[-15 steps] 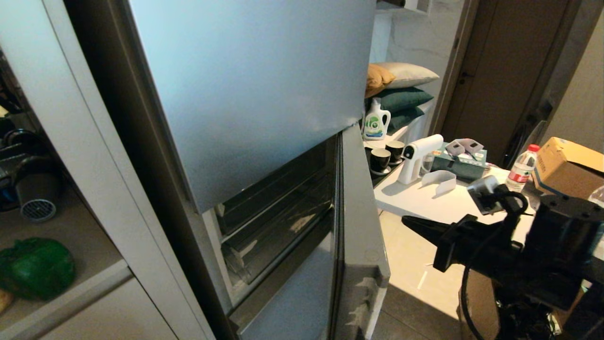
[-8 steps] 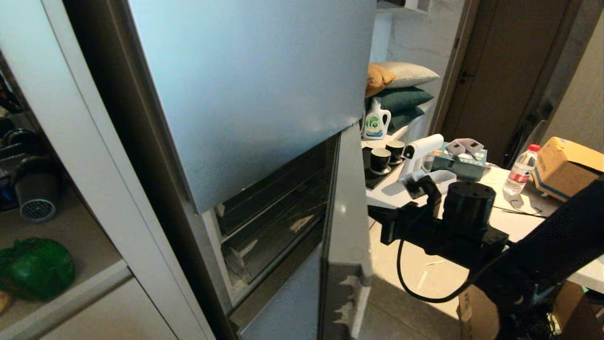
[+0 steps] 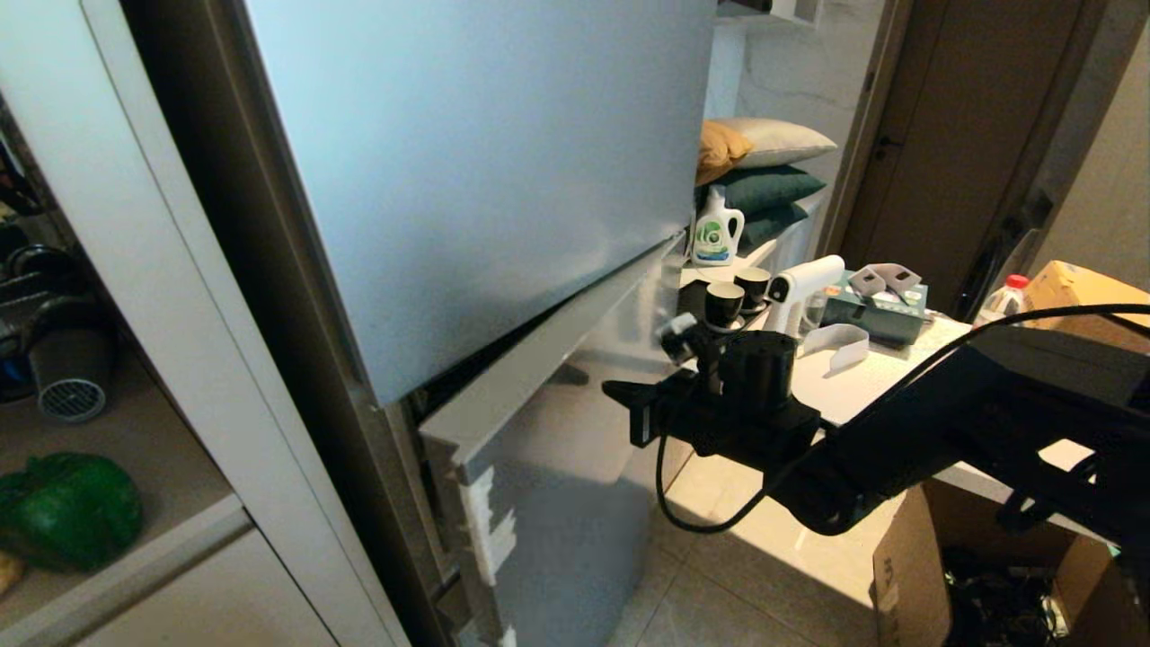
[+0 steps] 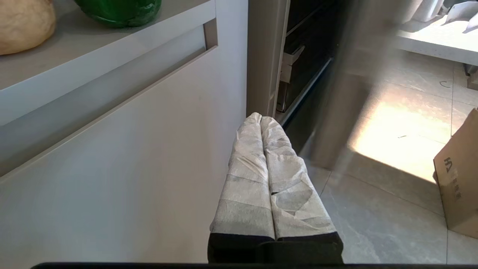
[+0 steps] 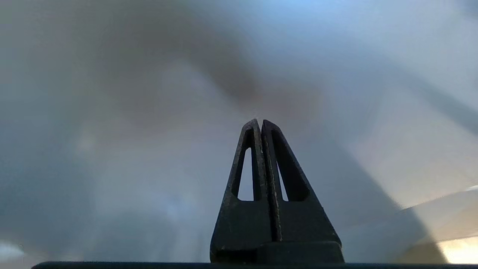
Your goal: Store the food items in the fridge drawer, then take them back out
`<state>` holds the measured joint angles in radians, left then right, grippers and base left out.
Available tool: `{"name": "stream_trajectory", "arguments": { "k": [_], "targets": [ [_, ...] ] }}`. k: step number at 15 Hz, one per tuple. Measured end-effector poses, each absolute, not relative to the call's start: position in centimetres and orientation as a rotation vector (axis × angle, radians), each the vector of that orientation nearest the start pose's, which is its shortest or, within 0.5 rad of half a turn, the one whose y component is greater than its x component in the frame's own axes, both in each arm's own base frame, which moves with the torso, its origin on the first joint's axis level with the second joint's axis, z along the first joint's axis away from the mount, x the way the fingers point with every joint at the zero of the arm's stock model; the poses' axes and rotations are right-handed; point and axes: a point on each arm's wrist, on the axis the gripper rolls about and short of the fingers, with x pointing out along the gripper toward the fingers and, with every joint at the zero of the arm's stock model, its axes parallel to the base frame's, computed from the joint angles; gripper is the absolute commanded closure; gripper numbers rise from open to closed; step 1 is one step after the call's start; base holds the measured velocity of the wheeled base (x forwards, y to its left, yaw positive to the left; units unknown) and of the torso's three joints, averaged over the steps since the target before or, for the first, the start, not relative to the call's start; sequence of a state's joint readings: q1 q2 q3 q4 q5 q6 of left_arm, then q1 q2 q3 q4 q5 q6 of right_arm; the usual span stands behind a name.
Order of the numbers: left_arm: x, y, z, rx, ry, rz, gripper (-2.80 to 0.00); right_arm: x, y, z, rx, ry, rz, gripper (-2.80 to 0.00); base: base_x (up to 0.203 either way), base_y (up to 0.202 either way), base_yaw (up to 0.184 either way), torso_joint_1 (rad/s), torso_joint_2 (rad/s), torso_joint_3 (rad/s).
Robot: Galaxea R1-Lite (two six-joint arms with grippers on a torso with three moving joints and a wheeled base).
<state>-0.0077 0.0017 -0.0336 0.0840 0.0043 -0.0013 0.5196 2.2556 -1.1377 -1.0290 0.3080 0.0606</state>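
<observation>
Silver-fronted fridge drawer (image 3: 557, 431) being pushed toward closing by right gripper (image 3: 620, 393), fingers pressed together, gripping nothing, knuckling panel flat.

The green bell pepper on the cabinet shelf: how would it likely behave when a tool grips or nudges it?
The bell pepper looks glossy, so the tool's fingers may slip on its skin. Its rounded, lobed body suggests it could rock or roll if nudged, possibly toward the potato beside it. It is probably light for its size, and a hard squeeze might dent it.
</observation>
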Motion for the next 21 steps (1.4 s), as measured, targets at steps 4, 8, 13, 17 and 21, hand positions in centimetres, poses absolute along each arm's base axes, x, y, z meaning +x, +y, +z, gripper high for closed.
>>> {"name": "stream_trajectory", "arguments": {
  "k": [4, 8, 13, 17, 21],
  "targets": [
    [-2.5, 0.0, 7.6, -0.001, 0.052, -0.004, 0.00, 38.7, 23.0, 10.1, 0.050, 0.103, 0.808, 0.00, 0.000, 0.000, 0.000, 0.000, 0.00, 0.000],
    [-2.5, 0.0, 7.6, -0.001, 0.052, -0.003, 0.00, 36.9, 22.3, 10.1, 0.041, 0.140, 0.796, 0.00, 0.000, 0.000, 0.000, 0.000, 0.00, 0.000],
    [-2.5, 0.0, 7.6, -0.001, 0.052, -0.003, 0.00, 27.2, 18.6, 14.2, 0.008, 0.159, 0.786, 0.00, 0.000, 0.000, 0.000, 0.000, 0.00, 0.000],
    [-2.5, 0.0, 7.6, -0.001, 0.052, -0.003, 0.00, 17.0, 12.2, 17.4, -0.022, 0.058, 0.627, 0.00, 0.000, 0.000, 0.000, 0.000, 0.00, 0.000],
    [-2.5, 0.0, 7.6, -0.001, 0.052, -0.003, 0.00, 9.0, 5.2, 18.0, 0.015, -0.081, 0.312, 0.00, 0.000, 0.000, 0.000, 0.000, 0.00, 0.000]
  ]
}}
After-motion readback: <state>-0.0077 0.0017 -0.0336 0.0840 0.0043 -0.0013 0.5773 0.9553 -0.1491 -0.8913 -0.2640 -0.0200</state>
